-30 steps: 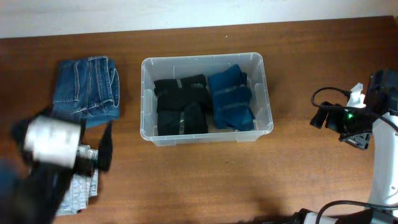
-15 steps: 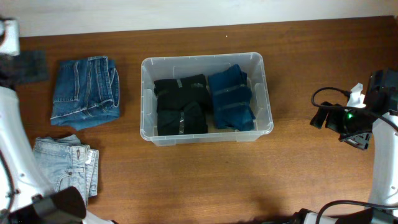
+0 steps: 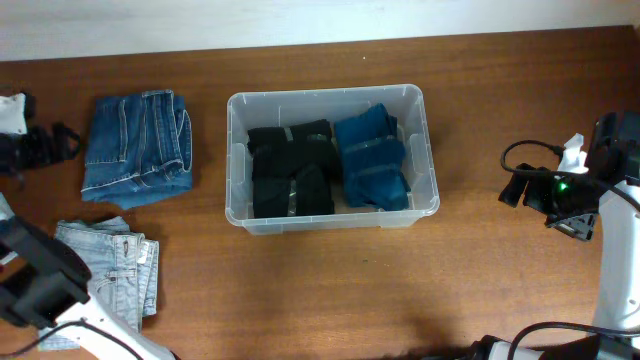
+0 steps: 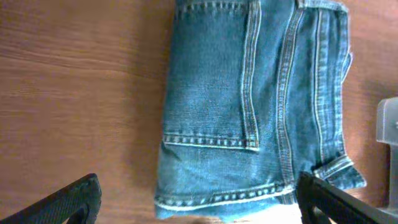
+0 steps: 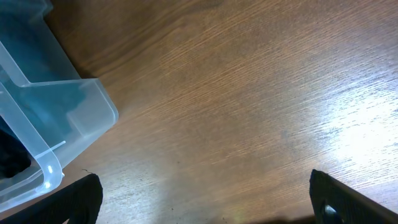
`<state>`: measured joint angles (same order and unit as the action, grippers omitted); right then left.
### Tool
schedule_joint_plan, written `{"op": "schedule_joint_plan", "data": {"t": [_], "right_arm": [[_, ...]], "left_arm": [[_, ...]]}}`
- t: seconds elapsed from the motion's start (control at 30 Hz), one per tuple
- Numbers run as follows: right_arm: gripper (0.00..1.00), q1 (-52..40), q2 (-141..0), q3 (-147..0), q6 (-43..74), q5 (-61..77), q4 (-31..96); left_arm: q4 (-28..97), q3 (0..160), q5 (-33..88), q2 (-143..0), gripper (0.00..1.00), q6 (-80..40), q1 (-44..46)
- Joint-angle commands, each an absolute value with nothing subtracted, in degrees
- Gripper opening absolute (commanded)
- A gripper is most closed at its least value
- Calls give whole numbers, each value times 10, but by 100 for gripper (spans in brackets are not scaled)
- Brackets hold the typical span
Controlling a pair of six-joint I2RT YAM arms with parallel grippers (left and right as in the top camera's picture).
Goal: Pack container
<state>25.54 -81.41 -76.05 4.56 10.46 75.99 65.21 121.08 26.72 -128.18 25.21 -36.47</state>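
The container, a clear plastic tub, stands mid-table. Inside lie folded black garments on the left and folded dark blue ones on the right. A folded pair of blue jeans lies left of the tub and fills the left wrist view. My left gripper sits at the table's left edge beside those jeans, open and empty. My right gripper hovers right of the tub, open over bare wood. A corner of the container shows in the right wrist view.
A folded pair of light blue jeans lies at the front left, partly under my left arm. A pale wall runs along the table's far edge. A corner of the tub shows at the right of the left wrist view.
My left arm has swung from above the light jeans to the far left edge, its gripper now beside the darker jeans. The right arm has not moved.
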Motion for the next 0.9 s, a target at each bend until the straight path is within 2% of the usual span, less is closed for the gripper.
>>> {"op": "schedule_joint_plan", "data": {"t": [0.0,0.2,0.3,0.47,0.67,0.87], "right_arm": [[99,259,-814,-760,49,103,760],[98,259,-814,-760,49,103,759],[98,259,-814,-760,49,103,760],[99,259,-814,-760,49,103,759],[98,259,-814,-760,49,103,760],[99,259,-814,-760,49,103,759]], "left_arm": [[651,1217,307,-1340,99,274,-366],[654,1218,298,-1346,99,288,-371],[724,1253,212,-1345,99,288,-384],[883,1438,219,-1336,99,288,-418],[967,1482,242,-1201,99,222,-467],[967,1453,242,-1094,99,160,-498]]}}
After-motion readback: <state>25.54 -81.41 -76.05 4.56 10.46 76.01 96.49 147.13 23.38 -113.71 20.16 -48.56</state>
